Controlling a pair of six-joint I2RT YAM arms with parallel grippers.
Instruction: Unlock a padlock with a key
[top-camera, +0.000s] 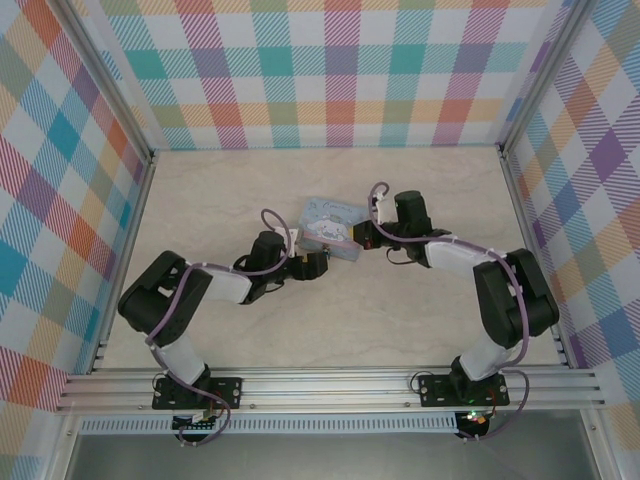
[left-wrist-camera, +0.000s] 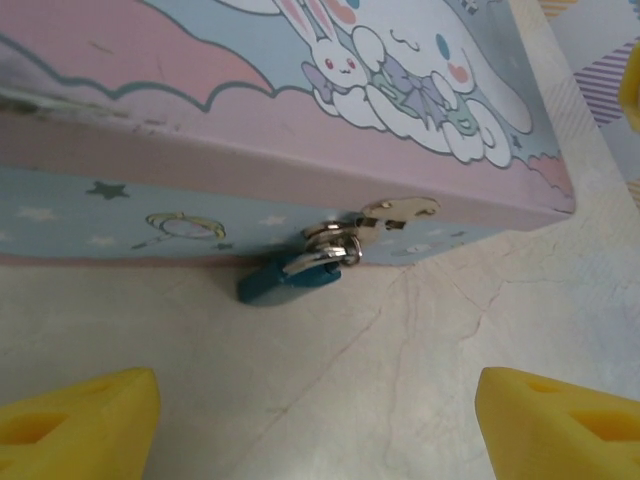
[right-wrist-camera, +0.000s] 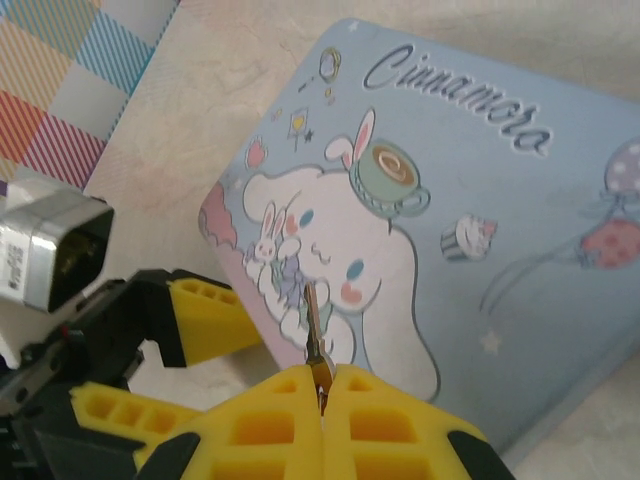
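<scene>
Left edge: we saw bare table (top-camera: 200, 200) between the left arm and the plaid wall (top-camera: 60, 200).
Left gripper (left-wrist-camera: 320, 430): its jaws stood wide apart with nothing between them, facing the tin's side.
Padlock (left-wrist-camera: 290, 280): it hung from the hasp (left-wrist-camera: 400, 210) on that side, its body down on the table, ahead of the left gripper and apart from its fingers (left-wrist-camera: 80, 420).
Tin (top-camera: 330, 225): it lay mid-table between both grippers.
Right gripper (right-wrist-camera: 322, 385): we found it pinched tight on the key (right-wrist-camera: 314, 325), which pointed out over the tin's lid.
Right edge: open table lay beyond the right arm.
</scene>
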